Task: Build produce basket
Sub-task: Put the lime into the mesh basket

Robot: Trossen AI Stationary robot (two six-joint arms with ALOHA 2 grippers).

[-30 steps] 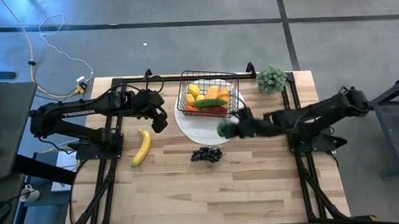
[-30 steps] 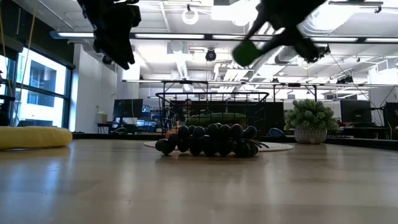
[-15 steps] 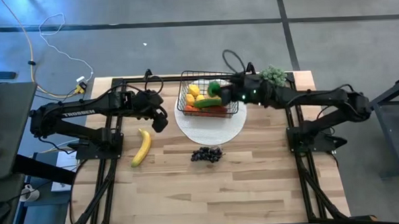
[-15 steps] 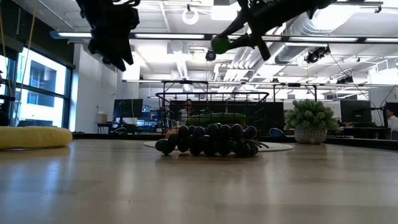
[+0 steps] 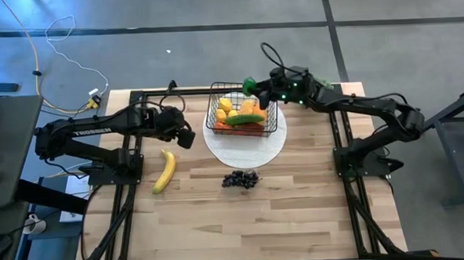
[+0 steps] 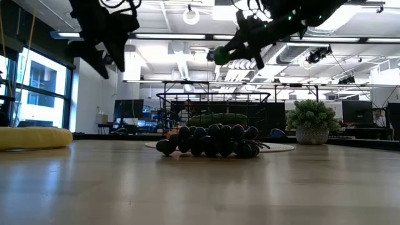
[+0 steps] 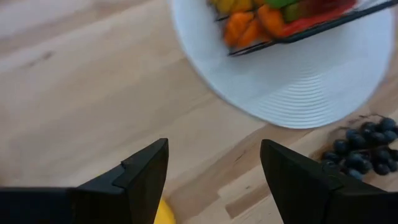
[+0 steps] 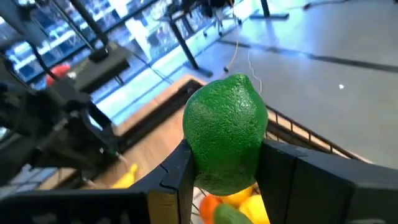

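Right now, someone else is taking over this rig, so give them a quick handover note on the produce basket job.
Right gripper: shut on the green lime, up over the basket.
Left gripper: open, empty, above the table near the banana.
Done: several fruits already lie in the basket, which sits on the white plate.
Left: drop the lime in, then the banana and the grapes.

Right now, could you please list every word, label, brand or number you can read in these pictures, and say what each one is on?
"TROSSEN": white lettering along the dark left arm, in the high view.
Nothing else is readable: no lettering shows on the black wire-mesh basket, the round white plate or the light wooden table.
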